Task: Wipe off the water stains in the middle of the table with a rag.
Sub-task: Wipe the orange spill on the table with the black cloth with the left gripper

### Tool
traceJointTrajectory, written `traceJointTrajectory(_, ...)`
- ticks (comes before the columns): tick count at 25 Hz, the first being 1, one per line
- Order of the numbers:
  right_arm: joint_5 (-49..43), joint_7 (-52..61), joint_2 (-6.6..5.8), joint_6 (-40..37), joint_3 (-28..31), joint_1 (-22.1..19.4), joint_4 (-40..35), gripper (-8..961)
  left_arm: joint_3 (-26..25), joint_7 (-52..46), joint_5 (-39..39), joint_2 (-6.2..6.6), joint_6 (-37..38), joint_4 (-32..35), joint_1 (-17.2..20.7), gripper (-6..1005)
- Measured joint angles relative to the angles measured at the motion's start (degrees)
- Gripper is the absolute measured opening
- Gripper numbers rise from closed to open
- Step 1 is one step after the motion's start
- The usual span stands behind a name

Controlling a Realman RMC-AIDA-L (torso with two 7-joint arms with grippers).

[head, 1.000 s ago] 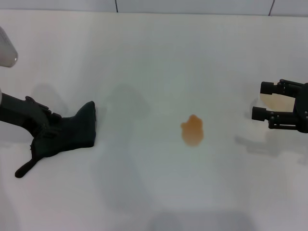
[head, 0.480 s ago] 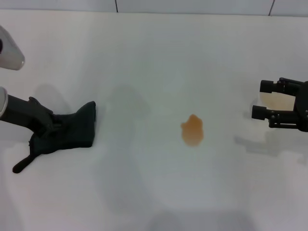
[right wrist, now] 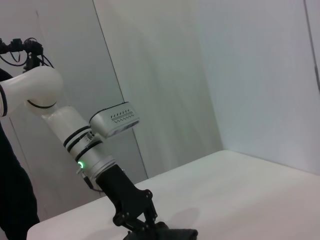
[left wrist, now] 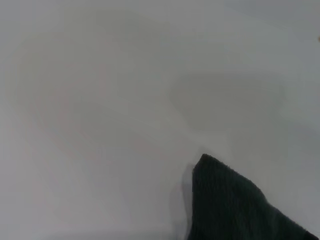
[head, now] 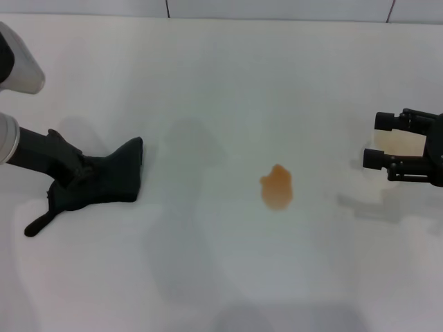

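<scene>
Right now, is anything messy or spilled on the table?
Yes. An orange-tan blotch, the water stains, sits mid-table, unwiped. The rag lies well to its left, with the left gripper on it. The right gripper waits open at the right edge.

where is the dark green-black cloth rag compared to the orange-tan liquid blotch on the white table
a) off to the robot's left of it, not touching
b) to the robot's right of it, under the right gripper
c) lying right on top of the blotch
a: in the head view the dark green-black cloth rag lies with the left gripper on it, well to the robot's left of the orange-tan liquid blotch, with bare white table between them.
</scene>
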Motion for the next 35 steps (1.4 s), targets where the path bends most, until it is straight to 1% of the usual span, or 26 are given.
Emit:
traceJointTrajectory(4,0.0,0.0,0.00,0.0,0.0,0.1,0.0,845,0.2,0.1,0.0,-0.09,0.3,0.0,-0.7,71)
traceJointTrajectory(8,0.0,0.0,0.00,0.1,0.0,0.1,0.0,844,0.2,0.4,-0.1,-0.40,0.1,-0.1,-1.4,70)
traceJointTrajectory(15,0.0,0.0,0.00,0.5,0.0,0.2,0.0,844,0.6,2.5,-2.1,-2.22,-0.5,-0.3,-4.5,70)
traceJointTrajectory(17,0.1,0.0,0.00,0.5,-0.2,0.2,0.0,844,1.2,3.6,-4.4,-2.77,-1.3,-1.2,-6.5,70)
traceJointTrajectory(18,0.1,0.0,0.00,0.5,-0.2,0.2,0.0,844,1.2,3.6,-4.4,-2.77,-1.3,-1.2,-6.5,71)
traceJointTrajectory(22,0.1,0.0,0.00,0.5,-0.3,0.3,0.0,844,4.1,4.8,-8.5,-2.78,-4.4,-4.6,-9.2,71)
traceJointTrajectory(24,0.1,0.0,0.00,0.4,-0.4,0.4,0.0,844,4.9,5.1,-9.3,-2.77,-5.1,-5.3,-9.7,71)
traceJointTrajectory(25,0.1,0.0,0.00,0.4,-0.4,0.4,-0.1,844,7.3,6.2,-11.4,-2.80,-7.8,-7.9,-11.4,71)
traceJointTrajectory(30,0.1,0.0,0.07,0.2,-0.6,0.8,-0.3,844,10.4,8.1,-15.0,-2.91,-12.1,-11.6,-13.6,70)
traceJointTrajectory(35,0.1,0.0,0.08,0.1,-0.6,0.8,-0.5,844,13.9,10.0,-19.7,-3.00,-14.9,-13.9,-14.7,70)
